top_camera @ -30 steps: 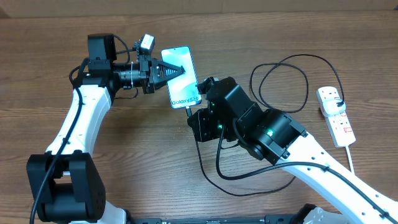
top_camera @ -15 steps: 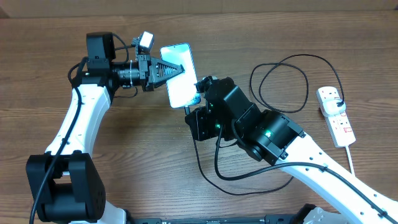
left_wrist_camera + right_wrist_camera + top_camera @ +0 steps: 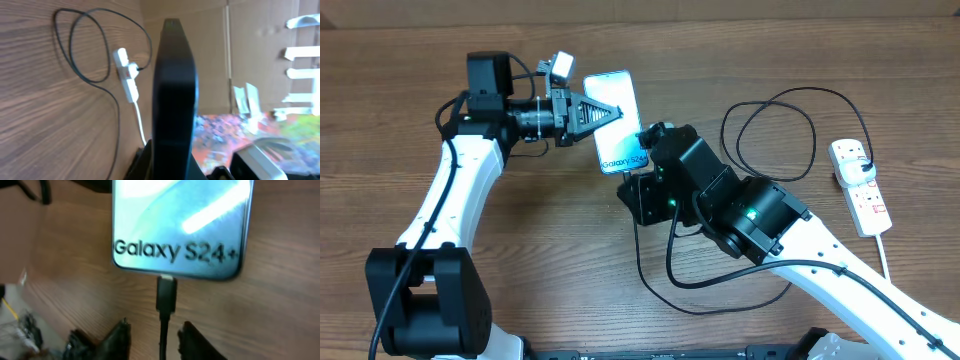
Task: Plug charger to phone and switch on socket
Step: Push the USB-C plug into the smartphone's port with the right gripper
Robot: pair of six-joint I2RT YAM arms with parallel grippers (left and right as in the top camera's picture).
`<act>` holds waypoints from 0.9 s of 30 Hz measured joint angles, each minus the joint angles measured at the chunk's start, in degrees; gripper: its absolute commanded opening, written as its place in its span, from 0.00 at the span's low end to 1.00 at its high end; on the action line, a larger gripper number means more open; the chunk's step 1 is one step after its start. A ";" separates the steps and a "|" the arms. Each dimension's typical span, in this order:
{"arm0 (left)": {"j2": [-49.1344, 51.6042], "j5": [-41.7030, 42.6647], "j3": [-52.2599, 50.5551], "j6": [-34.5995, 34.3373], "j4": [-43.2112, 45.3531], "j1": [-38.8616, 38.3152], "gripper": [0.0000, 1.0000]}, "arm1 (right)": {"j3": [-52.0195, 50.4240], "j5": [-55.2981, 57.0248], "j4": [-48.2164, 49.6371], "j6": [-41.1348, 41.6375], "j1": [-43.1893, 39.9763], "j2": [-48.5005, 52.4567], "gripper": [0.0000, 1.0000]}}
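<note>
My left gripper (image 3: 608,114) is shut on the phone (image 3: 618,128) and holds it over the table with its light-blue "Galaxy S24+" screen up. In the left wrist view the phone (image 3: 174,90) shows edge-on between the jaws. The charger connector (image 3: 166,294) sits in the phone's (image 3: 180,225) bottom edge. My right gripper (image 3: 155,325) is open, a finger on each side of the thin black cable without touching it. The charger cable (image 3: 775,130) loops off to the right, where its black plug (image 3: 867,168) sits in the white socket (image 3: 861,190).
The socket's thick white cord (image 3: 886,255) runs toward the front right edge. Slack black cable (image 3: 660,285) curves under my right arm. In the left wrist view the socket (image 3: 127,75) and cable loops (image 3: 82,50) lie on the wood, with a cardboard wall behind.
My right gripper has opened and let go of the connector, which stays in the phone. My left gripper has shifted the phone slightly to the right.
</note>
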 measured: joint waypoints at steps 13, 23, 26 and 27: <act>0.00 -7.78 0.00 -2.23 0.00 -0.33 0.04 | 0.00 3.19 -4.39 0.15 0.00 1.99 0.38; 0.00 -6.99 0.02 -2.27 0.46 -0.17 0.04 | -0.02 3.41 4.22 -1.64 0.02 8.35 0.04; 0.00 -5.66 0.20 -0.72 0.92 0.48 0.04 | -0.07 3.08 6.73 -2.89 -0.04 8.37 0.04; 0.00 -5.29 0.31 -0.26 1.16 0.59 0.04 | -0.07 2.97 7.23 -3.17 -0.04 8.37 0.04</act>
